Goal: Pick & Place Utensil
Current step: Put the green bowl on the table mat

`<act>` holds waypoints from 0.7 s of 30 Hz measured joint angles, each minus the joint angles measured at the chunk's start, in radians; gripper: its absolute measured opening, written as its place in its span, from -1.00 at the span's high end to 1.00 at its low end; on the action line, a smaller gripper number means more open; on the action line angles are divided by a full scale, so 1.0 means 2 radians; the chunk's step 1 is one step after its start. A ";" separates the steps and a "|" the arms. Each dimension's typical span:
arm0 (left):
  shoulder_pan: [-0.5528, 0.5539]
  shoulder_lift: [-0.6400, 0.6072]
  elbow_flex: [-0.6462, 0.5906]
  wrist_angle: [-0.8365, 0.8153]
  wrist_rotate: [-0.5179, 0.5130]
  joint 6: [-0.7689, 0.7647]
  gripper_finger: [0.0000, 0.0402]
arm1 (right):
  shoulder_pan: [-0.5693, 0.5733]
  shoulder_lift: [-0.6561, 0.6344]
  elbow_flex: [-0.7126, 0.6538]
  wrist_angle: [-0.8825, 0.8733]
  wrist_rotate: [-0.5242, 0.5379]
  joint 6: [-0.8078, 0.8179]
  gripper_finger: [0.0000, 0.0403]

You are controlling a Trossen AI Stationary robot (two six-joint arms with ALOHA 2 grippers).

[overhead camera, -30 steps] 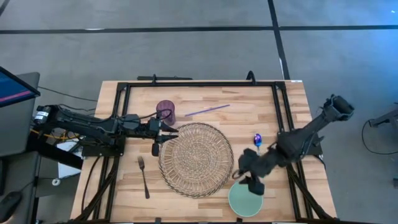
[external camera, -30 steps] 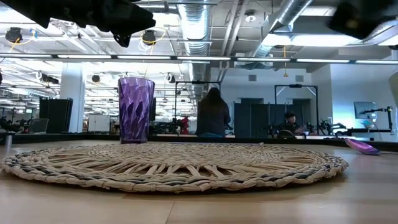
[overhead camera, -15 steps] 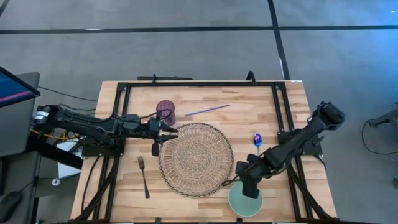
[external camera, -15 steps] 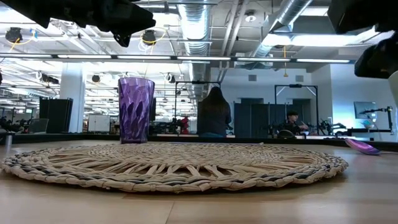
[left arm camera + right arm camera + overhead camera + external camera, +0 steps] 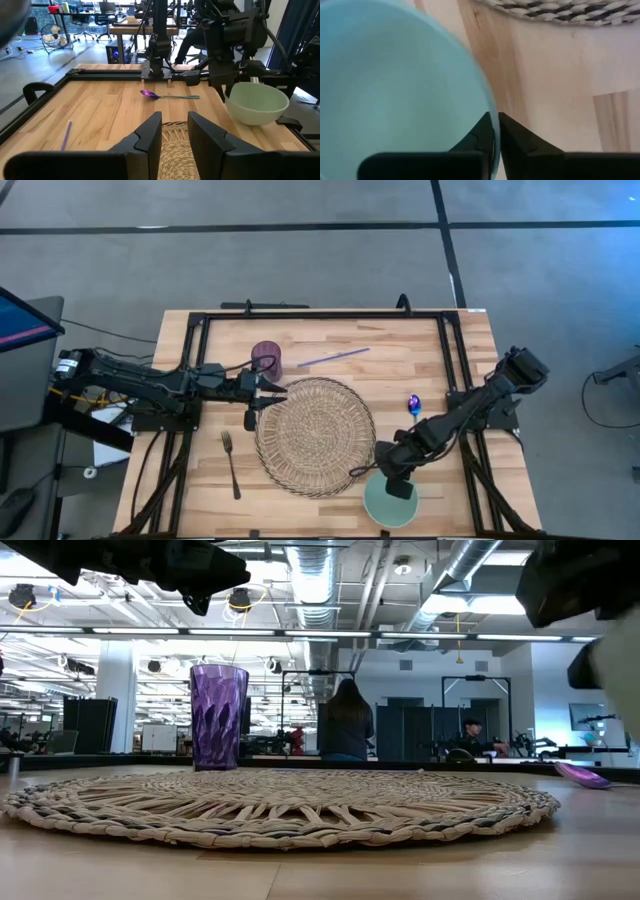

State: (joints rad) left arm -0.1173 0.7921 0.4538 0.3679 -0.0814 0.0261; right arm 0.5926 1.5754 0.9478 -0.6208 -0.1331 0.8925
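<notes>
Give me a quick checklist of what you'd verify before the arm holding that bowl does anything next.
1. Right gripper pinching the rim of the pale green bowl: ok, one finger on each side of the rim.
2. Bowl off the table: cannot tell.
3. Woven placemat free for the bowl: ok, nothing lies on it.
4. Left gripper out of the way: not ok, open at the placemat's edge beside the purple cup.
5. Spoon and fork clear of the bowl: ok, both lie apart.
</notes>
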 joint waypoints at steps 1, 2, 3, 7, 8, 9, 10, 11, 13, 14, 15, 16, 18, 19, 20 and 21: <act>0.000 0.000 0.000 0.000 0.000 0.000 0.53 | 0.000 -0.005 0.000 0.000 0.000 0.000 0.92; 0.000 0.000 0.000 0.000 0.000 0.000 0.53 | -0.003 -0.009 0.004 0.001 0.002 -0.002 0.94; 0.000 0.000 0.000 0.000 0.000 0.000 0.53 | -0.005 -0.014 0.010 0.003 0.006 -0.005 0.96; 0.000 0.000 0.000 0.002 0.000 0.000 0.53 | -0.019 -0.030 0.041 0.008 0.053 -0.072 0.96; 0.000 0.000 0.000 0.003 0.000 0.000 0.53 | -0.025 -0.032 0.049 0.012 0.074 -0.095 0.96; 0.000 0.000 0.000 0.004 0.000 0.000 0.53 | -0.031 -0.033 0.055 0.018 0.100 -0.117 0.96; 0.000 0.000 0.000 0.004 0.000 0.000 0.53 | -0.040 -0.033 0.059 0.031 0.128 -0.133 0.97; 0.000 0.000 0.000 0.004 0.000 0.000 0.53 | -0.048 -0.032 0.060 0.051 0.155 -0.142 0.98; 0.000 0.000 0.000 0.004 0.000 0.000 0.53 | -0.071 -0.019 0.061 0.093 0.176 -0.162 0.98; 0.000 0.000 0.000 0.004 0.000 0.000 0.53 | -0.081 -0.013 0.060 0.110 0.175 -0.174 0.97; 0.000 0.000 0.000 0.004 0.000 0.000 0.53 | -0.090 -0.007 0.060 0.120 0.172 -0.183 0.96; 0.000 0.000 0.000 0.004 0.000 0.000 0.53 | -0.102 -0.001 0.060 0.132 0.164 -0.191 0.95; 0.000 0.000 0.000 0.004 0.000 0.000 0.53 | -0.122 0.011 0.068 0.135 0.140 -0.197 0.95; 0.000 0.000 0.000 0.004 0.000 0.000 0.53 | -0.131 0.018 0.072 0.131 0.125 -0.197 0.95; 0.000 0.000 0.000 0.004 0.000 0.000 0.53 | -0.139 0.025 0.078 0.130 0.107 -0.198 0.96; 0.000 0.000 0.000 0.004 0.000 0.000 0.53 | -0.147 0.031 0.084 0.130 0.097 -0.198 0.97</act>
State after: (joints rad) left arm -0.1173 0.7918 0.4534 0.3756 -0.0814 0.0254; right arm 0.2989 1.6374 1.1159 -0.3612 0.0619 0.4967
